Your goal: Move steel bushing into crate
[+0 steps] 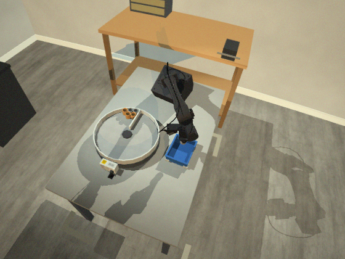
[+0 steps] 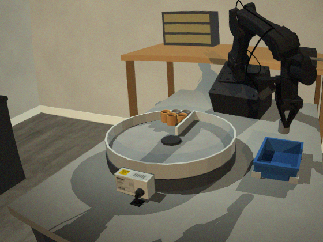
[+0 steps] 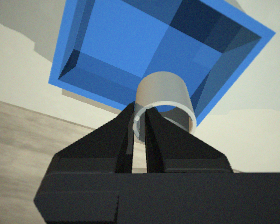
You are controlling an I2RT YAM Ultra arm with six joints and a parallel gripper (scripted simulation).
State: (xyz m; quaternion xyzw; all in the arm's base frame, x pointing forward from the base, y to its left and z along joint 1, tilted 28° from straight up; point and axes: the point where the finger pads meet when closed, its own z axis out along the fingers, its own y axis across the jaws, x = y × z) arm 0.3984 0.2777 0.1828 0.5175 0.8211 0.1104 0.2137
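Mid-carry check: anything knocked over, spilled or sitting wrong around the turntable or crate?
Nothing stands out. The gripper holds one steel bushing upright above the blue crate; the other bushings stand clustered against the turntable's divider.

High top, low side, wrist; shared blue crate [image 1: 180,152].

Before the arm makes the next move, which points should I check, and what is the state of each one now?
1. Gripper shut on the grey bushing: ok.
2. Held bushing is steel, not orange: ok.
3. Bushing above the blue crate: ok in the wrist view.
4. Crate holds nothing inside: ok.
5. Other bushings remain on the turntable: ok.
6. Bushing centred over the crate: cannot tell.
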